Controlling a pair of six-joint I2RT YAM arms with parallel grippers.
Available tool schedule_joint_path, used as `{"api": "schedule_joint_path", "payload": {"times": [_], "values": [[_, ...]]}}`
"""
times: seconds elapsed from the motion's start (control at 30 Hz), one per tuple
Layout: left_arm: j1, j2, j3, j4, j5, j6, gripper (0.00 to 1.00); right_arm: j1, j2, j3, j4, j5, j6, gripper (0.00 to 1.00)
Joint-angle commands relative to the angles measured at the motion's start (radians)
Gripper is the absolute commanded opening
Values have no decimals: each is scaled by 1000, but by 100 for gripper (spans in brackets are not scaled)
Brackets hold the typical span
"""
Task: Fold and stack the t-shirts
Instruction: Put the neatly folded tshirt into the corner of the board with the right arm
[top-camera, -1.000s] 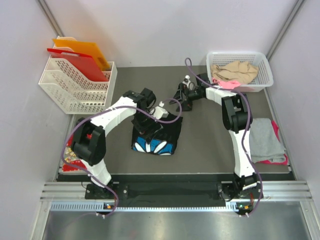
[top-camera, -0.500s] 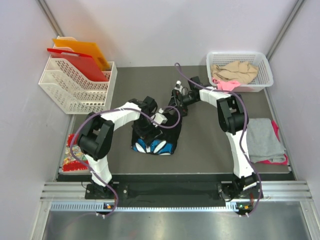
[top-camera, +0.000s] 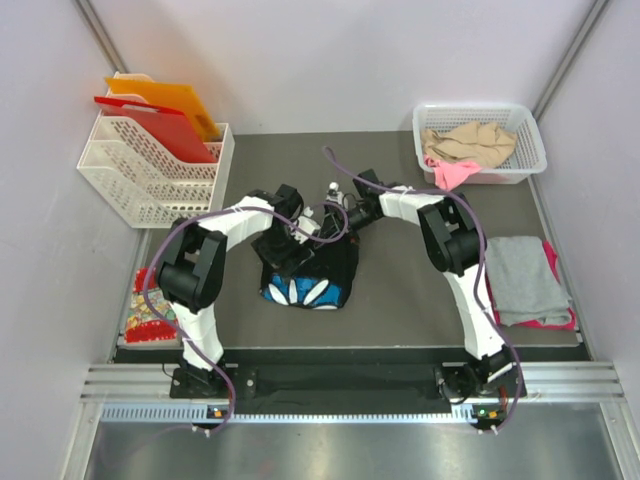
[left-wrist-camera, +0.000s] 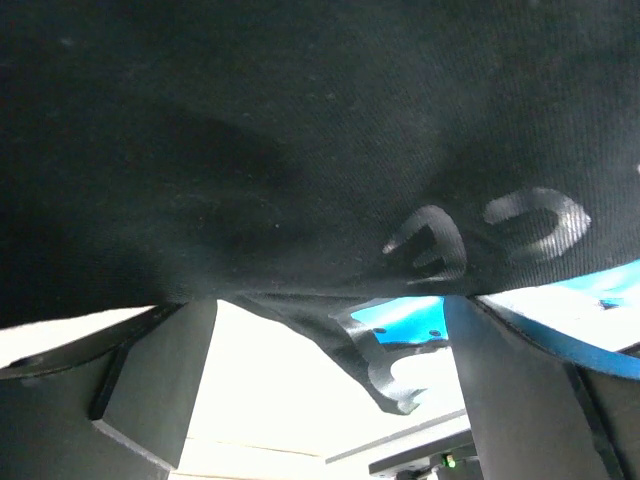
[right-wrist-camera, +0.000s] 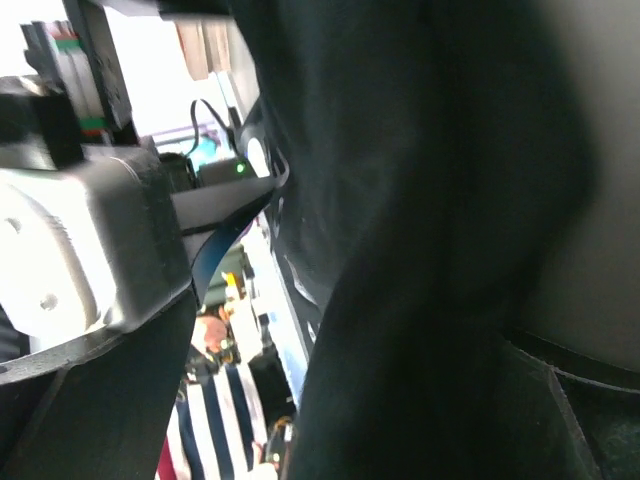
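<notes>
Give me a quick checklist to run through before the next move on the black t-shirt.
1. Left pincer open: ok.
2. Right pincer open: ok.
3. Black t-shirt cloth between the jaws of both: ok, it fills both wrist views.
4. How many layers each would catch: cannot tell.
5. Shirt's far edge visible from the top view: not ok, the pincers cover it.
6. Stack ready: ok, a folded grey t-shirt lies on a pink one at the right.
</notes>
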Motion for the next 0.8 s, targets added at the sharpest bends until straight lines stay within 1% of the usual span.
{"api": "schedule_joint_path", "payload": {"times": [0.0, 0.2, 0.37, 0.53, 0.63, 0.7, 0.73, 0.77], "values": [[-7, -29, 37, 37, 5, -11, 99, 64, 71, -47, -5, 138, -31, 100], [-7, -81, 40, 9, 39, -36, 99, 84, 94, -45, 61, 120, 27, 100], [-7, -173, 46, -8, 28, -33, 99, 89, 105, -56, 75, 127, 45, 100], [-7, -273, 32, -22, 25, -40, 99, 83, 91, -78, 78, 224, 33, 100], [-8, -322, 20, -29, 16, -45, 99, 76, 94, -91, 102, 232, 45, 98], [-8, -344, 14, -35, 0, -45, 99, 75, 99, -97, 128, 196, 67, 79], [-8, -360, 12, -43, -7, -45, 99, 73, 107, -93, 128, 192, 73, 54], [-7, -370, 12, -48, -18, -43, 99, 72, 113, -90, 125, 190, 85, 41]]}}
